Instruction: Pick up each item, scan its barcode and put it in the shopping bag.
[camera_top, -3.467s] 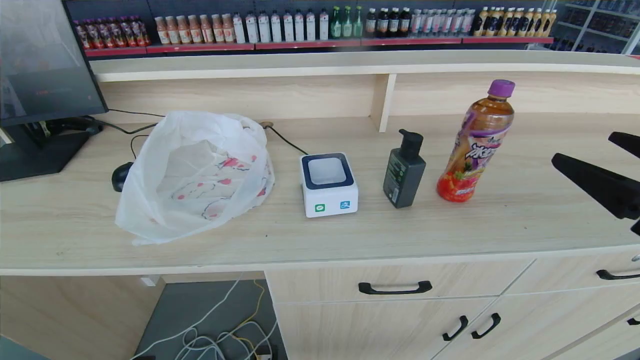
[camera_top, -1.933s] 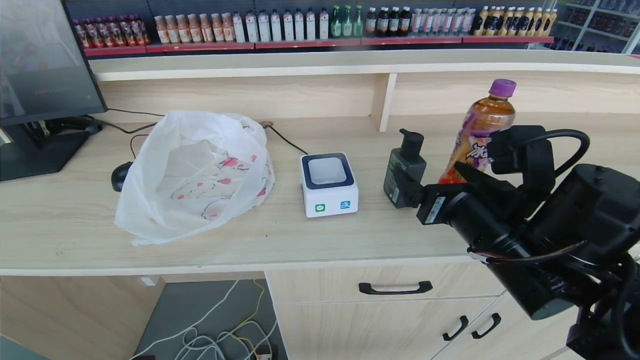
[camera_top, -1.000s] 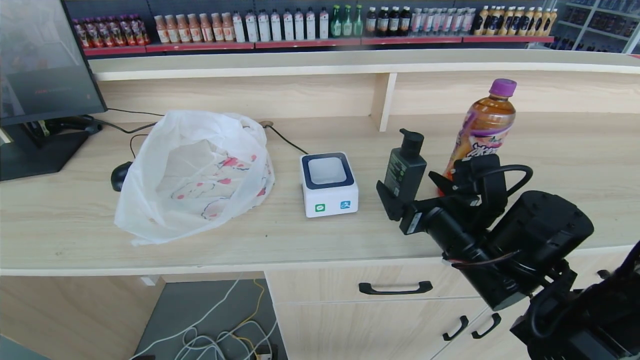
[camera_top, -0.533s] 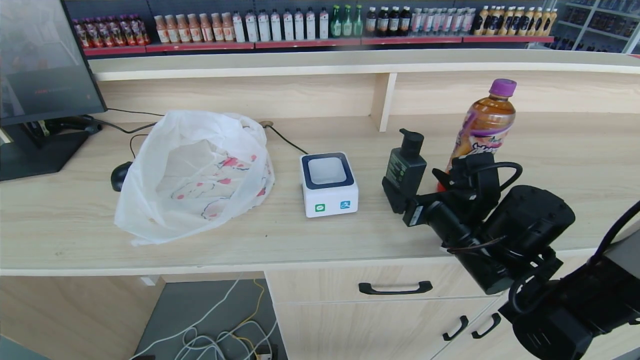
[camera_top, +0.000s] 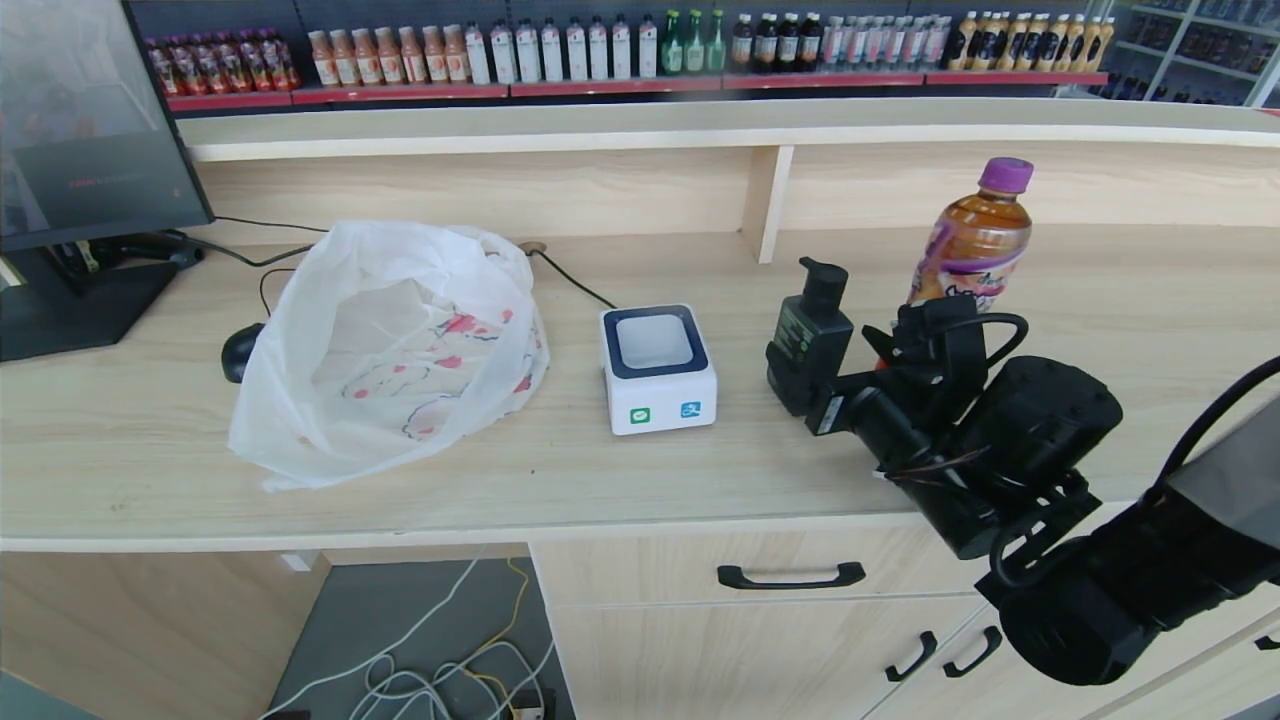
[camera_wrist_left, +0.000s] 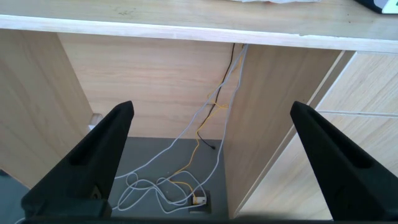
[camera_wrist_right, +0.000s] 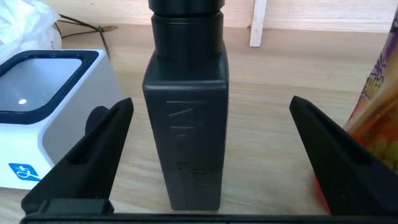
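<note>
**Right claw straddling the pump bottle, grasp not yet made**

The dark pump bottle (camera_top: 808, 335) stands upright on the worktop (camera_top: 600, 470), long axis vertical, at 3 o'clock from the barcode scanner (camera_top: 657, 368). It is directly ahead of the right claw (camera_top: 835, 375), the nearer arm. That claw's fingers are spread and flank the bottle's lower body. The right wrist view resolves a gap on either side, where the head view overlaps arm and bottle. The tea bottle (camera_top: 965, 255) stands at 2 o'clock of the pump bottle; the shopping bag (camera_top: 390, 350) lies at 9 o'clock of the scanner. The left claw (camera_wrist_left: 211, 112), also spread, is in front of the worktop edge.
</note>
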